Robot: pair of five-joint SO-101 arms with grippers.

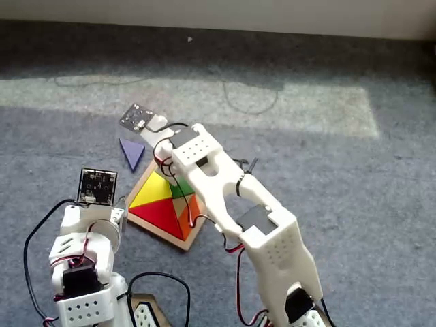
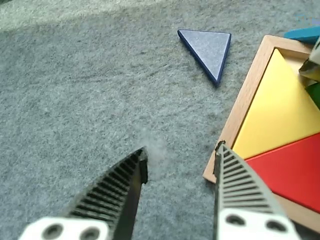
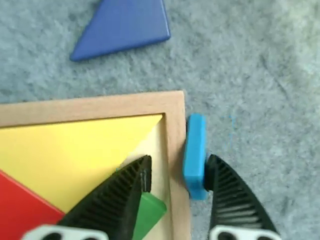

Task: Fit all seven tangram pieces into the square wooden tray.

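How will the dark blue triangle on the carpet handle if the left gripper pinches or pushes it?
Likely stiff: the dark blue triangle shows a solid, thick edge and flat face. Probably won't roll or tip, since it lies flat on the carpet. Pushing may drag rather than slide; the carpet looks fuzzy.

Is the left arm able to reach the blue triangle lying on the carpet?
Probably yes. The left gripper is open, and bare carpet lies between it and the blue triangle. The wooden tray sits off to the side, not in the way.

Grey carpet (image 1: 354, 177) w/ sunlit strip (image 1: 327, 109); thin wire (image 1: 255, 113).
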